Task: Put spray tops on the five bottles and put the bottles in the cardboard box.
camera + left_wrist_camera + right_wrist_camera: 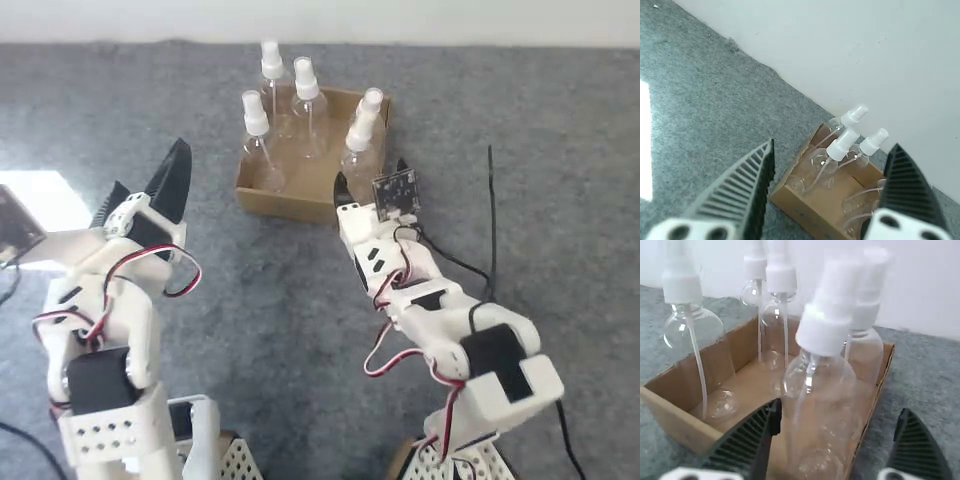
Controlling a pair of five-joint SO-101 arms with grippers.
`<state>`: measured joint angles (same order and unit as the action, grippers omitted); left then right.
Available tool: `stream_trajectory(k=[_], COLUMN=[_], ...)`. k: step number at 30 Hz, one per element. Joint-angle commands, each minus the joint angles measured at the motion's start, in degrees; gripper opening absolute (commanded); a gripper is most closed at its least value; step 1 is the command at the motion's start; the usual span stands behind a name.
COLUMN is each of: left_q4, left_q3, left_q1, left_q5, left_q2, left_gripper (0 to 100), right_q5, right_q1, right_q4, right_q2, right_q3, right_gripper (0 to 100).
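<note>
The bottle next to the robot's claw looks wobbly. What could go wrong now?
The right gripper is open at the near wall of the cardboard box, with the nearest bottle right in front of its fingers. That bottle leans in the high view, so a small nudge might tip it. It stands close to one other bottle, so if it falls it may knock that one over too.

Cardboard box (268, 197) on grey table (300, 300)

1. The bottles (308, 125) were clear, with white spray tops (256, 112).
2. The box (280, 202) was plain brown.
3. The worktop (280, 310) was mottled grey.
4. The arms (410, 262) were white, their ribbed jaws black, wires (368, 362) red.
</note>
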<state>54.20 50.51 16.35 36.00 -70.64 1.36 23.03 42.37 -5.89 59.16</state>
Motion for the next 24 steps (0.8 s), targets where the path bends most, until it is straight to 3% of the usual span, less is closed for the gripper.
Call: stream_trajectory(k=[1,24], left_q4=[-1.41,-1.41], left_q3=[-0.4,-0.4], left_q1=[0.09,0.09], left_q5=[0.62,0.62], left_q2=[-0.7,-0.7], left_gripper=[33,33], right_q5=[2.02,1.85], right_q1=[-1.45,0.04], right_q4=[-3.12,-3.12], right_q2=[6.37,16.66], right_q3=[-0.53,8.62], right_gripper=[31.8,31.5])
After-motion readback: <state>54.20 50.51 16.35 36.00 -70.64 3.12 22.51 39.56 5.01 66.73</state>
